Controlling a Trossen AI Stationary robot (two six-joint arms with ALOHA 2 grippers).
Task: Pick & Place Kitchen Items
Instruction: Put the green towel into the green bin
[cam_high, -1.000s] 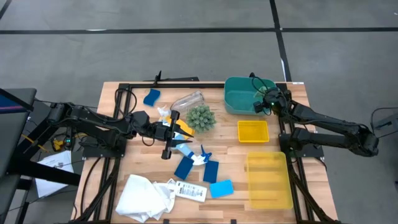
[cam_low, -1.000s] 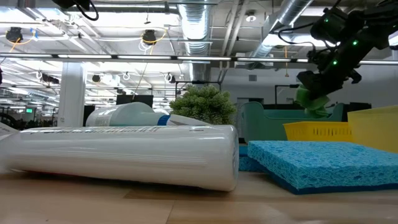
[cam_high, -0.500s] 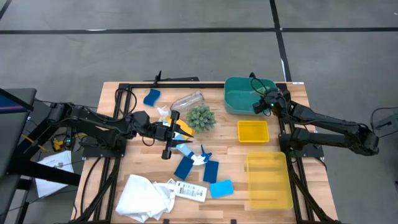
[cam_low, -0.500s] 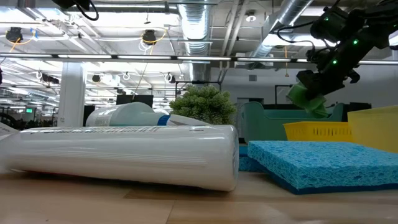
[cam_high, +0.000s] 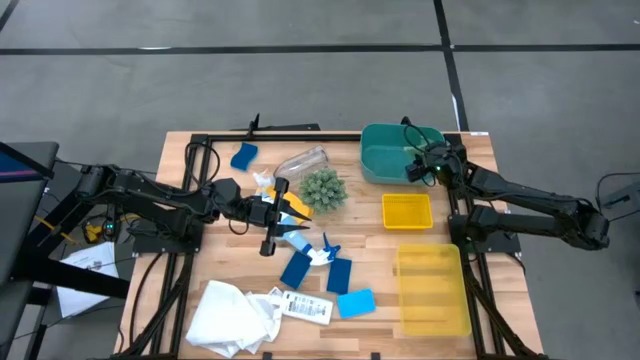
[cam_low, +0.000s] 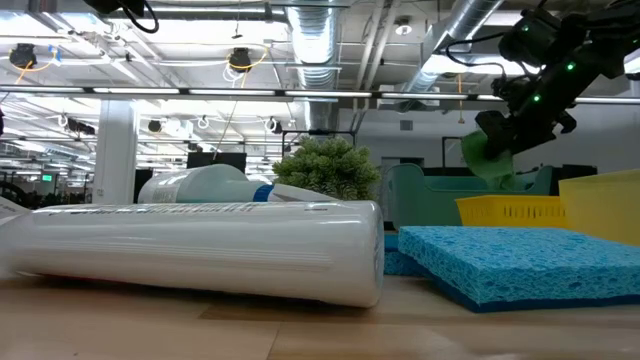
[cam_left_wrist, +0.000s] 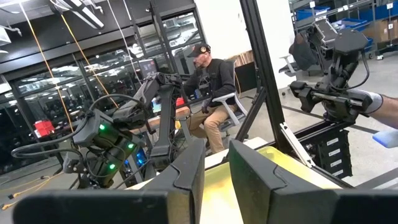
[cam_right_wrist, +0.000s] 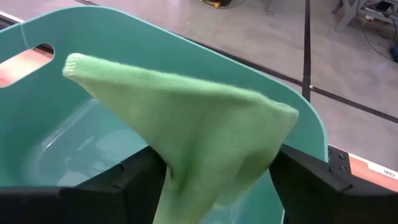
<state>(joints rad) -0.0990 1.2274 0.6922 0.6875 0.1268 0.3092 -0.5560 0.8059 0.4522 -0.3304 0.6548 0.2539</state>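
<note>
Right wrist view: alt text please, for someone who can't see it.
A green cloth hangs tilted between the right gripper's open dark fingers, directly over the inside of a teal bin. Grey floor shows beyond the bin's rim.

Right gripper (cam_high: 416, 171) raised, jaws parted; left gripper (cam_high: 283, 212) higher, narrow.

In the right wrist view, the soft green cloth (cam_right_wrist: 186, 124) runs off the lower edge between the right gripper's (cam_right_wrist: 214, 180) dark fingers (cam_right_wrist: 134, 177), so any contact is unclear. The teal plastic bin (cam_right_wrist: 205, 56) is cut by the frame edges. The yellow item beneath the left gripper (cam_left_wrist: 214, 180) (mostly hidden) cannot be identified.
</note>
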